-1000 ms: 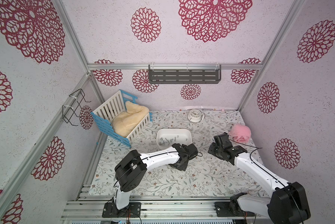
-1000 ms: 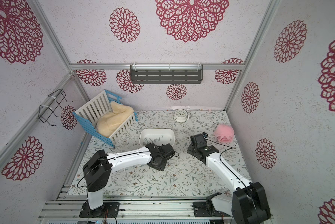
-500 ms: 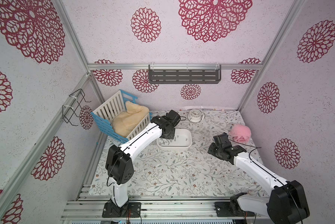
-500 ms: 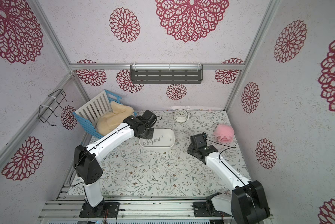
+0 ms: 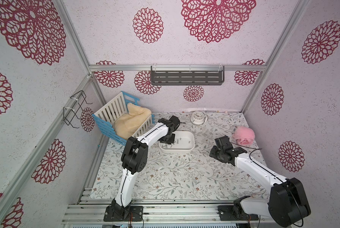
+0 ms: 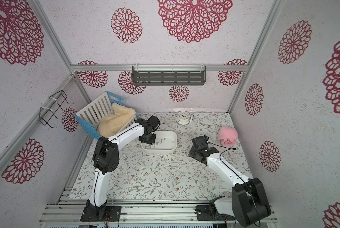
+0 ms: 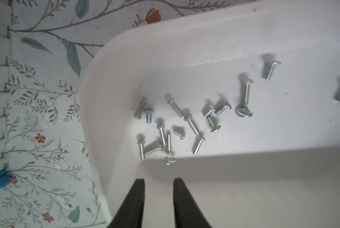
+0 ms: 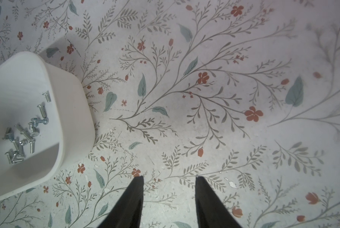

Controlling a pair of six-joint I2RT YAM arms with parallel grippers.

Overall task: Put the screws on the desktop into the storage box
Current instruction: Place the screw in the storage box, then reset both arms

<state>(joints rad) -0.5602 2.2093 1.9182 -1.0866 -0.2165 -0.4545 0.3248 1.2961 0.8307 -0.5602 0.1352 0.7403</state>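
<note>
In the box [image 7: 244, 39], toward one rounded corner: screws [image 7: 191, 124], around twenty, loose on the white floor. Some touching or crossed, a few strays farther along. Box flat on the table [image 8: 224, 138], near the blue-and-white crate [image 5: 106, 126] but apart from it, visible in both top views.

Over the crate-side end of the box: left pincer [image 7: 159, 179], released, jaws apart, nothing between them, hanging beside the pile. Right pincer [image 8: 169, 177] also released, jaws wider, empty, over bare table beside the box, not touching it.

Progress, as a judgement: looks almost or fully done. No screw spotted on the table in either wrist view or in the top views. A few pale flecks [image 5: 161, 168] mid-table, too small to call as screws or scuffs. Table under the arms hidden, so can't rule out a leftover. Probably left: one scan for strays, then clear both arms.

Further out: cream fleece [image 5: 129, 122] in the crate, clock [image 5: 198, 117] by the back wall, pink puff [image 5: 244, 135] near the right arm, grey shelf [image 5: 187, 78] on the wall.

Writing: none legible. Clock dial too small to read. No brand or label seen on box, crate or arms.
</note>
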